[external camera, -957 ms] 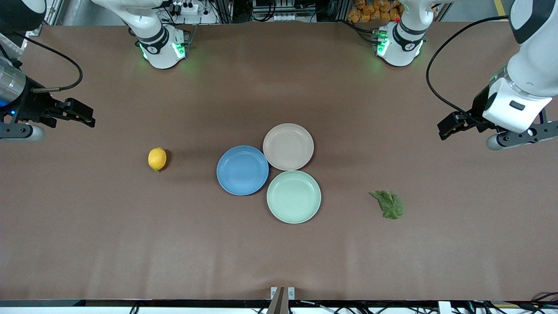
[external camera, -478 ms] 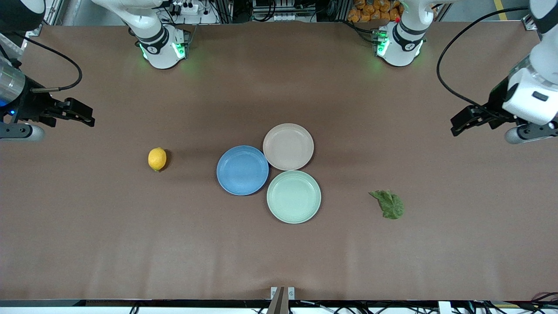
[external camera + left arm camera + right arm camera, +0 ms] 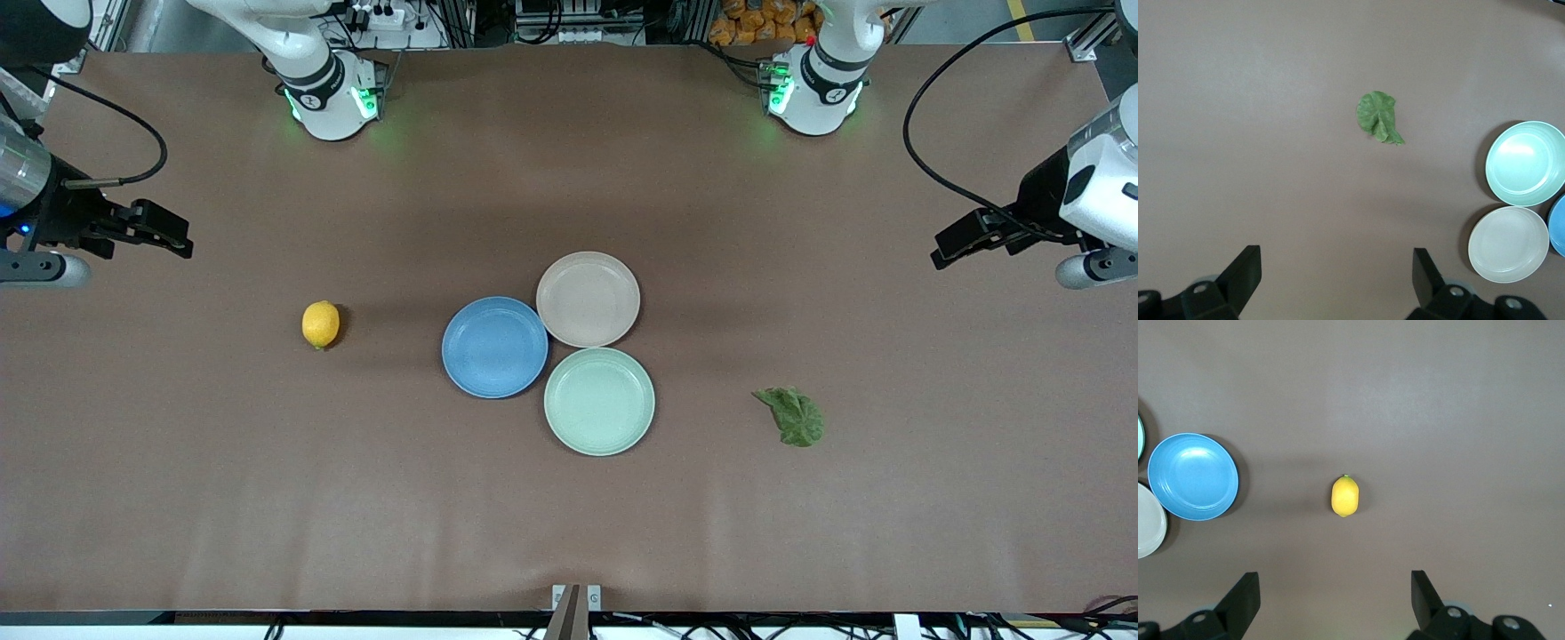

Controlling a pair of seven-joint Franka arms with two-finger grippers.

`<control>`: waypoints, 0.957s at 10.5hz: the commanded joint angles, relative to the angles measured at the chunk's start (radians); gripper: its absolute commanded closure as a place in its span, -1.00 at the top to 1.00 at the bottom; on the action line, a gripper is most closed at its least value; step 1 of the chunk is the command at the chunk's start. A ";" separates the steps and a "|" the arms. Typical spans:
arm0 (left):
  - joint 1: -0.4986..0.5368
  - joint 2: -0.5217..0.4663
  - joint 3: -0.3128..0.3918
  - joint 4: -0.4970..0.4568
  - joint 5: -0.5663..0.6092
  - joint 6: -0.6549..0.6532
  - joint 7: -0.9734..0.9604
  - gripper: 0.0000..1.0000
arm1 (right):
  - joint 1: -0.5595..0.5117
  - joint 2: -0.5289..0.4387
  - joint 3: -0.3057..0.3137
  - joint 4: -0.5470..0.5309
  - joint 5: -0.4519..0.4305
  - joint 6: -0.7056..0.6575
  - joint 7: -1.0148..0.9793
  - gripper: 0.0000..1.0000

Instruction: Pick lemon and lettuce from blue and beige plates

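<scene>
We see left gripper [image 3: 956, 244] retreating toward its table end, fingers spread | right gripper [image 3: 164, 233] waiting, spread | small yellow lemon [image 3: 320, 324], crinkled green lettuce [image 3: 791, 415] on brown table [image 3: 569, 516] — blue plate [image 3: 494, 347], beige plate [image 3: 588, 299] bare — picks look complete.

Left pincer [image 3: 956, 242] and right pincer [image 3: 164, 233] hover spread wide.

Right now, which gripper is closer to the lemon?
The right gripper, open above the table's right-arm end near the lemon. The left gripper hangs open at the other end.
</scene>
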 commanded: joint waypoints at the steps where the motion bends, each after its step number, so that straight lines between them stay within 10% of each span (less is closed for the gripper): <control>1: -0.003 -0.034 0.008 -0.013 -0.022 -0.038 0.018 1.00 | -0.004 0.002 0.000 0.015 0.003 -0.020 -0.008 1.00; 10: -0.007 -0.042 0.032 -0.014 -0.020 -0.070 0.022 1.00 | -0.004 0.002 -0.003 0.015 0.003 -0.022 -0.008 1.00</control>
